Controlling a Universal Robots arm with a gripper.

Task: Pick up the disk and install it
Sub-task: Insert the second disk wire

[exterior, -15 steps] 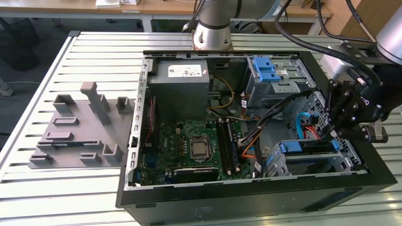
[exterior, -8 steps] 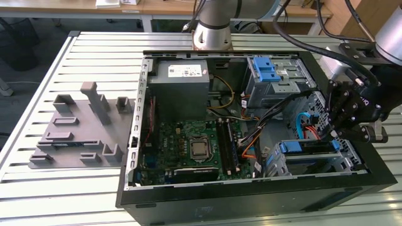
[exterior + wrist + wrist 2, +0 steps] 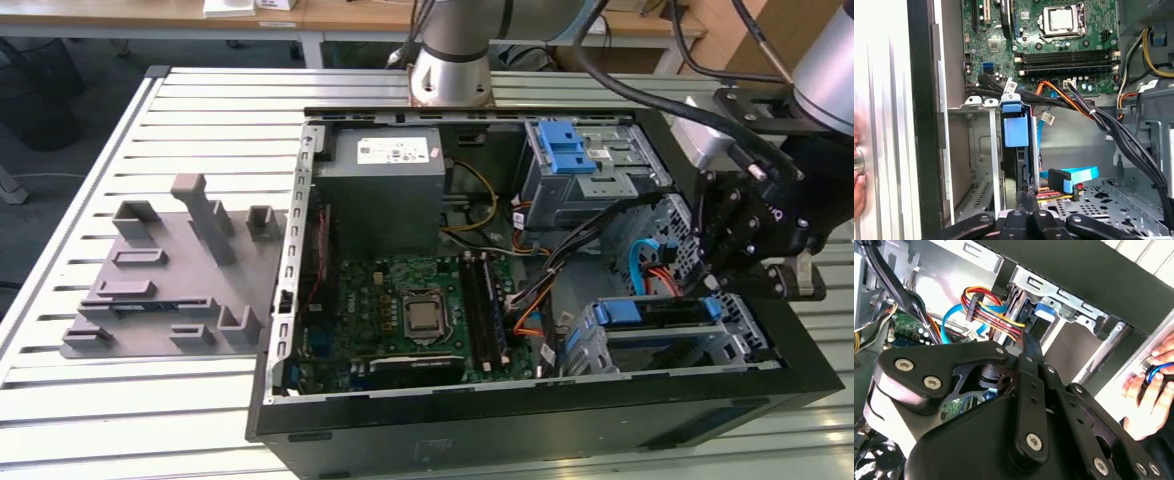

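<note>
In the exterior view my gripper (image 3: 747, 262) hangs over the drive bay, where the disk (image 3: 657, 313) sits edge-up in its blue bracket; I judge a skewed push could jam it. In the second wrist view the black fingers look pinched together. In the first wrist view cables (image 3: 1114, 130) crowd the disk (image 3: 1017, 131).

The exterior view is looking down from above at the open computer case (image 3: 534, 250) lying on the slatted tabletop (image 3: 160, 400), taking in only parts of the arm. Both wrist views are sitting close behind the tool (image 3: 1026, 197), peering into the case; both are sharing the drive cage (image 3: 984, 150) with its blue bracket (image 3: 1044, 310) and the bundled cables (image 3: 989, 305).
</note>
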